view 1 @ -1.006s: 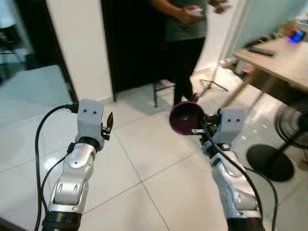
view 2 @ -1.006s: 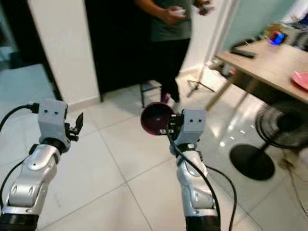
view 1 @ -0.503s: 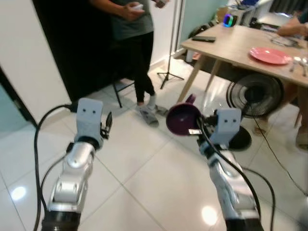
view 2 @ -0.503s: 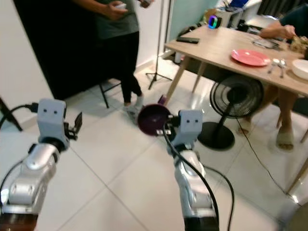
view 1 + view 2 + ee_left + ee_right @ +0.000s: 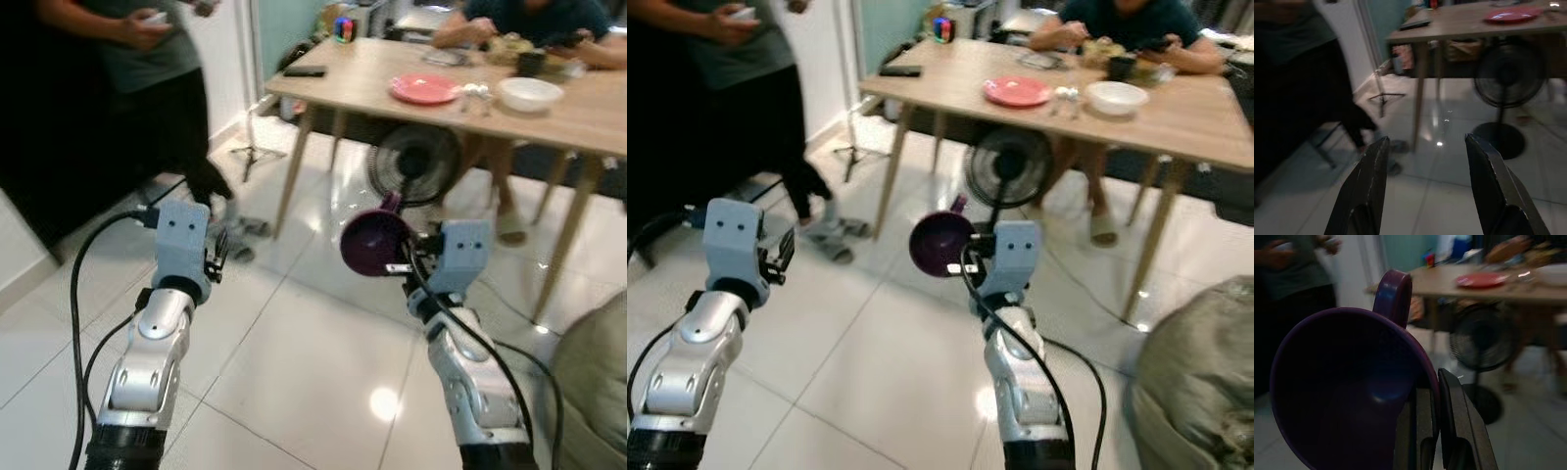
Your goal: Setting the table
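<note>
Gripping a round, glossy purple cup (image 5: 375, 244): right gripper (image 5: 402, 266).

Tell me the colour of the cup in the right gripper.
Dark purple cup, clearest in the right wrist view.

No lettering, label, brand or number can be read on anything in these views.

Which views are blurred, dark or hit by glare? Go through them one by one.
Left eye view: soft overall, the standing person smeared, glare spots on the floor tiles. Right eye view: much the same softness. Left wrist view: dim, background blurred. Right wrist view: dark, the purple cup close and shaded, the table behind it blurred.
</note>
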